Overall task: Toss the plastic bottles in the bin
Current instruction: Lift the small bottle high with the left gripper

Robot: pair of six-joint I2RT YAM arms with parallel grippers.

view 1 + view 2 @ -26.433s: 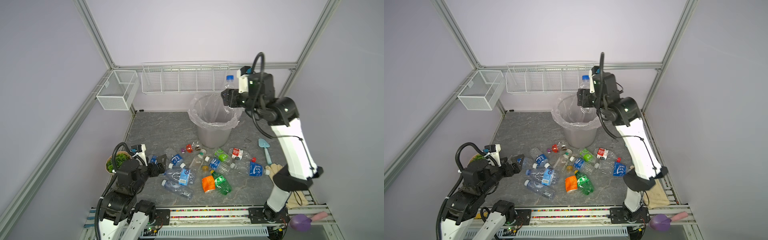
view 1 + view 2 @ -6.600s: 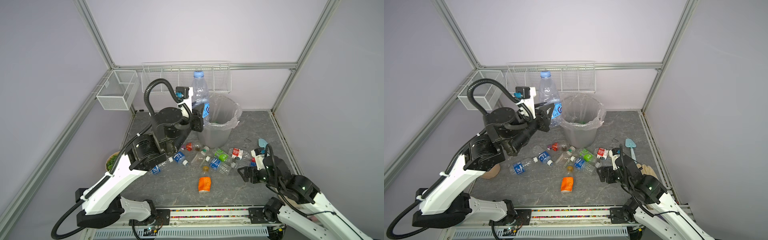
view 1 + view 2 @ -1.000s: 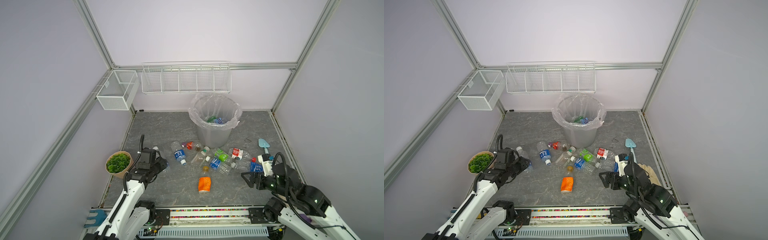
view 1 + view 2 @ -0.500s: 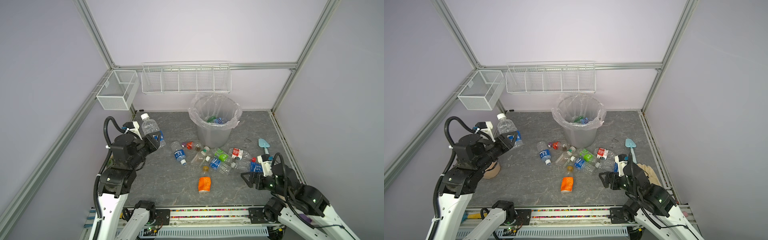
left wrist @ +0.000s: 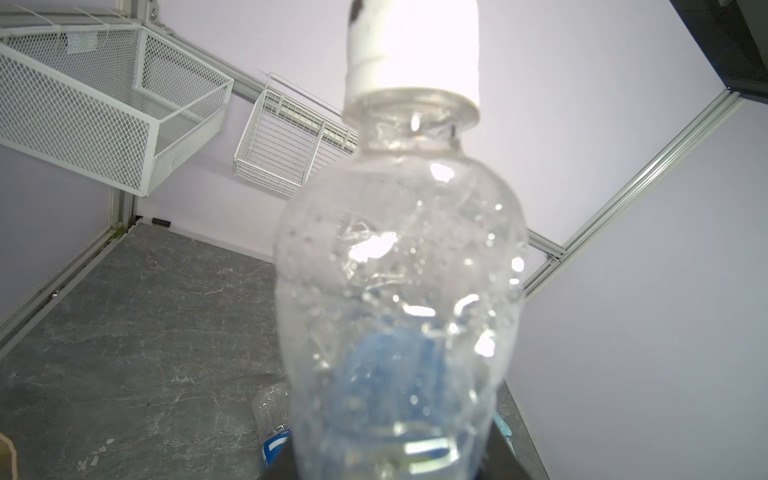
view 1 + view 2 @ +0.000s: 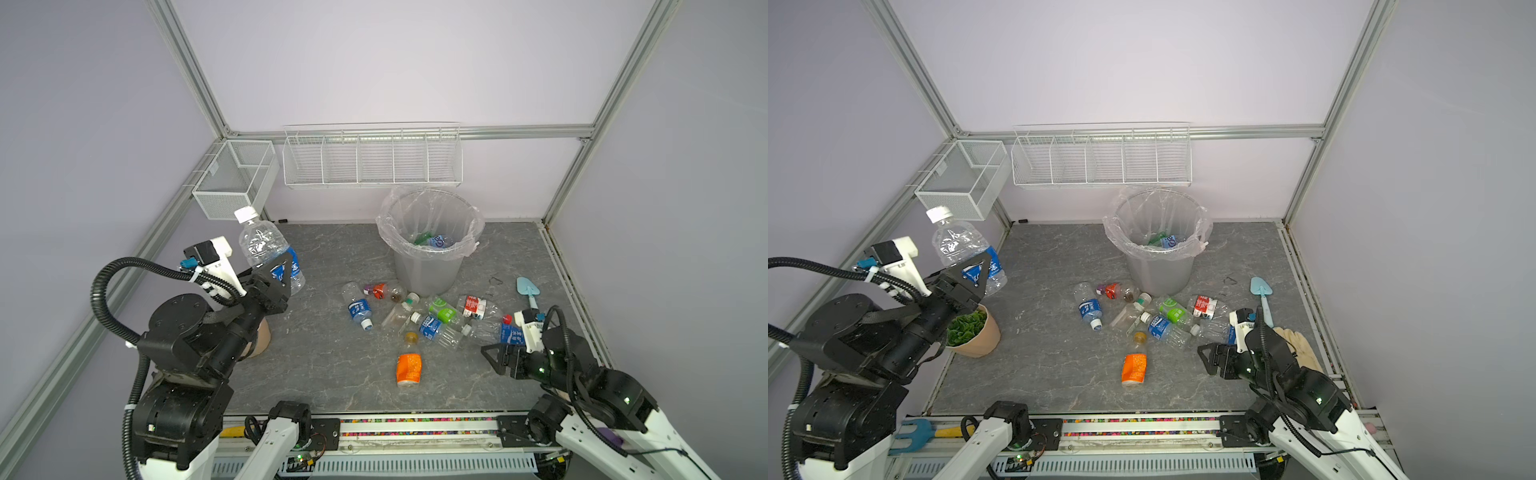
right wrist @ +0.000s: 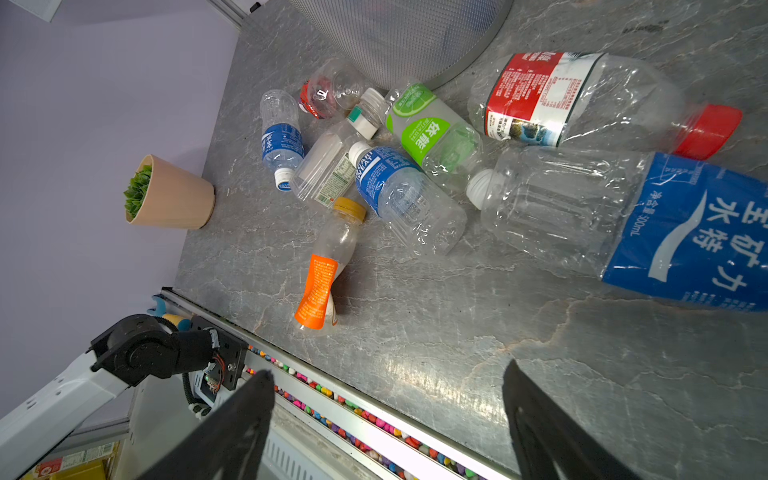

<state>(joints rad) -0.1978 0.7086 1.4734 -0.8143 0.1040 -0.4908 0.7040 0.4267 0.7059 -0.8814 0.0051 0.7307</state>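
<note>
Jaws of the left gripper (image 6: 284, 268) are clamped on the blue label of a clear bottle (image 6: 262, 244) with a white cap (image 6: 245, 214). The bottle hangs nearly upright, clear of the floor (image 6: 332, 374), at the left of both top views, well apart from the bin (image 6: 428, 270). A second ago this gripper was down at the floor beside the potted plant (image 6: 971, 329). Half a second ago it had the bottle lifted. Now the arm stands higher again, and the cap shows against the lower edge of the mesh basket (image 6: 232, 183). In a top view the raised arm now covers the plant but for the side of its pot (image 6: 262, 337).

Toward the middle, the loose bottles (image 6: 430, 326) lie on their sides on the floor in front of the bin, in the same places as a second ago. An orange-labelled bottle (image 6: 409, 368) lies alone nearer the front rail (image 6: 415, 420). The bin stands at the back, lined with a clear bag (image 6: 388, 208), with a few discarded bottles (image 6: 434, 240) inside.

On the right, the right gripper (image 6: 496, 355) hovers low over the floor with its jaws wide apart and nothing between them, unmoved over the last second. Just beyond it lies a large blue-labelled bottle (image 7: 623, 220), and a blue trowel (image 6: 528, 289) lies further back.
</note>
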